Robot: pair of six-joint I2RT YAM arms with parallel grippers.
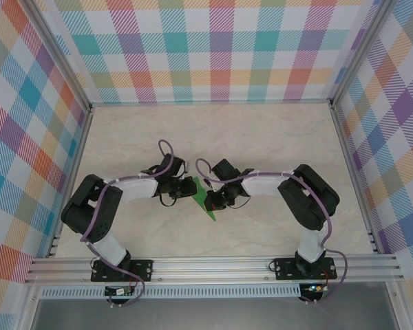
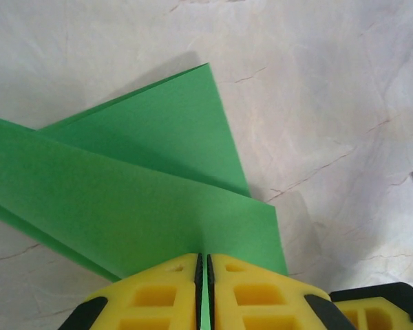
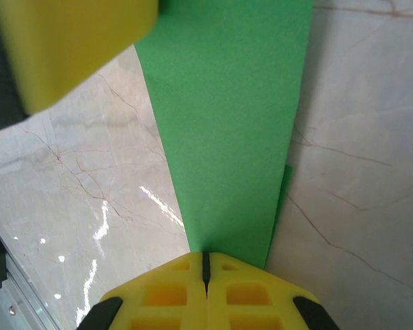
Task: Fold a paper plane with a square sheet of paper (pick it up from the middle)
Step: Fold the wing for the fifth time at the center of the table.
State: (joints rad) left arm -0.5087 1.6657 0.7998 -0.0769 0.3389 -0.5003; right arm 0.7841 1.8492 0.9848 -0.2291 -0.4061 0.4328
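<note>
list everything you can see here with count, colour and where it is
folded paper: 1, bright green, table centre
table: 1, beige marble pattern, beneath everything
walls: 3, pastel plaid, left, back, right
mounting rail: 1, silver, near edge
cables: several, purple, looped along arms
arms: 2, black and white, left arm and right arm reaching inward
claws: 2, yellow, left claw closing on folded paper, right claw shut on it
</note>
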